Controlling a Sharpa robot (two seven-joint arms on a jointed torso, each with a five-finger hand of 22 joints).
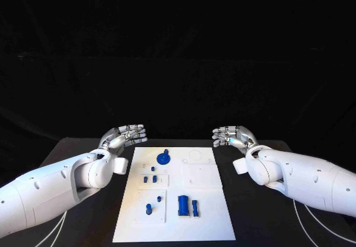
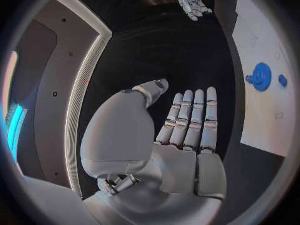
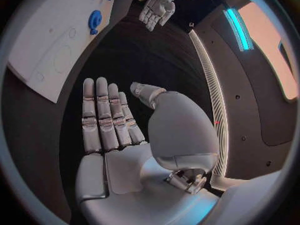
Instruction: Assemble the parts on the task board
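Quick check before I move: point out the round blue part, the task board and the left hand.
round blue part (image 1: 164, 157): head view, on its disc face.
task board (image 1: 211, 226): head view, on bare white plate near its near edge.
left hand (image 1: 126, 136): head view, on the middle of the hand.

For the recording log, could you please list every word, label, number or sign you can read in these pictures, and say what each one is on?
None: no readable text in any view.
The white board carries only faint outlines and blue parts, no lettering.
Both hands, left and right, and the black table show no label, brand or number.
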